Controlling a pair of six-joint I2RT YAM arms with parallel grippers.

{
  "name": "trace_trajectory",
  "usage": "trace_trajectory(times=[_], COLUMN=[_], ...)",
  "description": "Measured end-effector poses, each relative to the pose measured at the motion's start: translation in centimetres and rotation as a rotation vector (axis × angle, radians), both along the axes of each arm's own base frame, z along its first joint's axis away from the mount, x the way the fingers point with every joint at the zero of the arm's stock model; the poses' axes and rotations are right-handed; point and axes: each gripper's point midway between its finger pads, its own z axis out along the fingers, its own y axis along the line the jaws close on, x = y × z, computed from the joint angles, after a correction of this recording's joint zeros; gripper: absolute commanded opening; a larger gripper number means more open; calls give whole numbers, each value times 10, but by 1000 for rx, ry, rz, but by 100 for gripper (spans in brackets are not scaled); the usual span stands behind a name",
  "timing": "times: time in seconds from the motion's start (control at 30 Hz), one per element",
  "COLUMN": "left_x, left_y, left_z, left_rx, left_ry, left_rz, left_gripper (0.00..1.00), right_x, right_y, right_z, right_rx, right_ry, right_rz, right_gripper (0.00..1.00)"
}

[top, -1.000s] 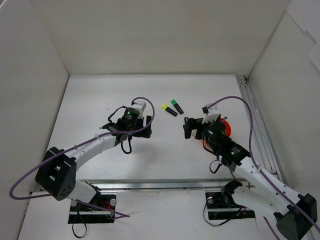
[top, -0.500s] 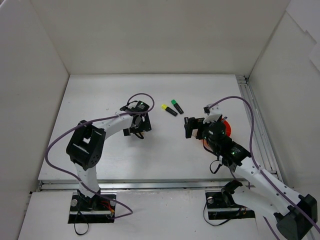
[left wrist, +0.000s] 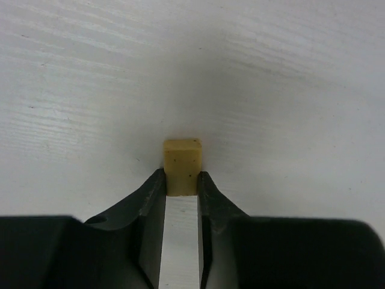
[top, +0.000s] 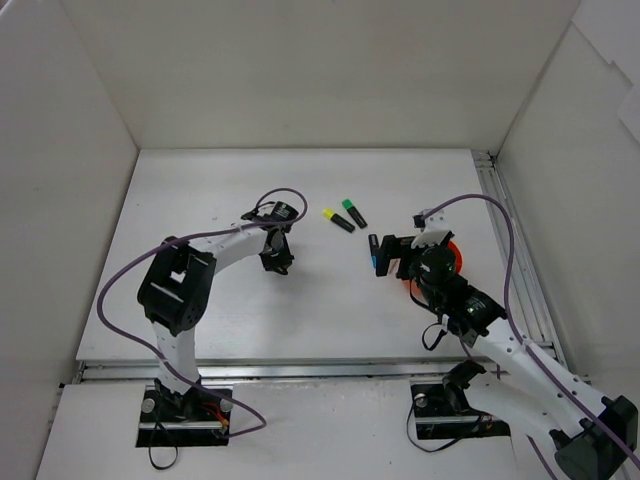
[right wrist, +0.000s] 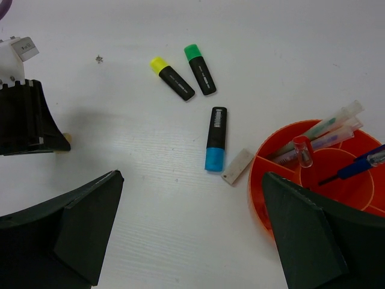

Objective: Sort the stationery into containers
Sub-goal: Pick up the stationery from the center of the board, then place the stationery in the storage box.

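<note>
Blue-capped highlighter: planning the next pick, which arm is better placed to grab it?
Right. The open right gripper hovers over the blue-capped highlighter by the pot; the left gripper is shut on a pale strip.

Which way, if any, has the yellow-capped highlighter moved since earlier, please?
No: the yellow-capped highlighter keeps its spot beside the green-capped highlighter, left of the rail.

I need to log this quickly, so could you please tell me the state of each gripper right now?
Left gripper: closed on the pale strip.
Right gripper: open, holding nothing.
</note>
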Motion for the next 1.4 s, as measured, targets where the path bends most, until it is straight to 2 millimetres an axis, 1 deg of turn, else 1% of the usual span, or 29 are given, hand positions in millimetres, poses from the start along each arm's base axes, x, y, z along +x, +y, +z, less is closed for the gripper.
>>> trace_trajectory(times=[0.03,0.1,0.17,0.27,0.37,0.47,0.53,0.63,0.7,0.83,0.97,1.07,1.13,1.2,1.33,1.4], left_x=[0,-1,-1,-4,-19,-38,-54,-78,-87,-85,-88,-98,-105,-110,-115,-116], left_y=[-1,-1,-2,-8,-21,-45,-62,-80,-87,-91,-98,-107,-108,-110,-115,-114], left_z=[0,1,2,3,11,31,50,73,85,92,96,104,110,118,135,136], left_rx=[-4,-9,-19,-48,-69,-99,-127,-170,-186,-181,-174,-182,-184,-190,-202,-194], left_ry=[-4,-13,-22,-49,-85,-181,-276,-386,-441,-495,-527,-568,-593,-622,-678,-687], left_rz=[-13,-44,-81,-173,-327,-531,-675,-841,-915,-973,-1019,-1067,-1093,-1112,-1135,-1135], left_gripper=[6,0,0,0,0,0,0,1,1,0,0,0,0,0,0,0], right_x=[0,-1,-1,-2,-4,-6,-9,-15,-20,-28,-32,-34,-34,-32,-30,-31], right_y=[0,-1,-1,3,10,23,34,51,67,90,103,110,112,116,123,127], right_z=[0,0,1,0,-4,-12,-17,-24,-26,-24,-27,-35,-43,-47,-47,-45], right_rx=[-1,1,8,29,65,110,138,170,193,241,274,290,302,325,368,386], right_ry=[0,0,0,10,38,87,123,179,220,277,329,381,420,442,461,465], right_rz=[-1,-2,-2,6,24,62,102,179,257,368,420,438,437,441,460,475], right_gripper=[98,98,98,98,98,98,98,98,98,98,98,98,98,98,98,95])
